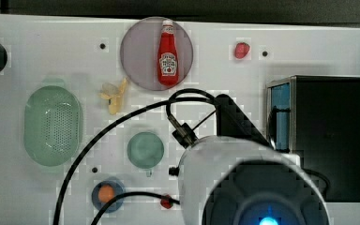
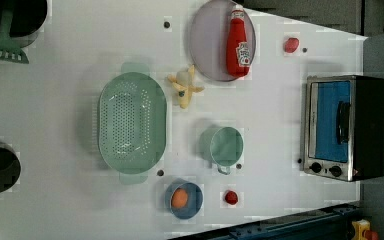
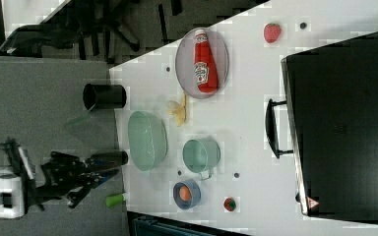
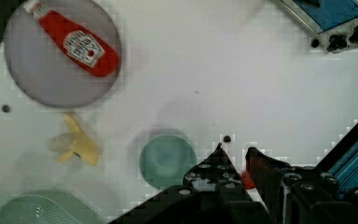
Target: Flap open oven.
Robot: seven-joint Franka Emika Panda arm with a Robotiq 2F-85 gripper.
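Wrist view: gripper (image 4: 235, 156) hung above bench, fingers near together, pinching nothing. Toaster oven (image 2: 345, 127) sat at bench edge, door closed. Best approach: hook bar handle (image 3: 271, 129) mid-span, pull outward-down.

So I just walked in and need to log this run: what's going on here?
A single robot arm is working over a white table set with toy kitchen items, and its target is the oven. The oven door is shut, with the handle untouched. The gripper hangs above the table near the green cup, empty, its fingers close together with a narrow gap. A ketchup bottle lies on a plate, away from the action.
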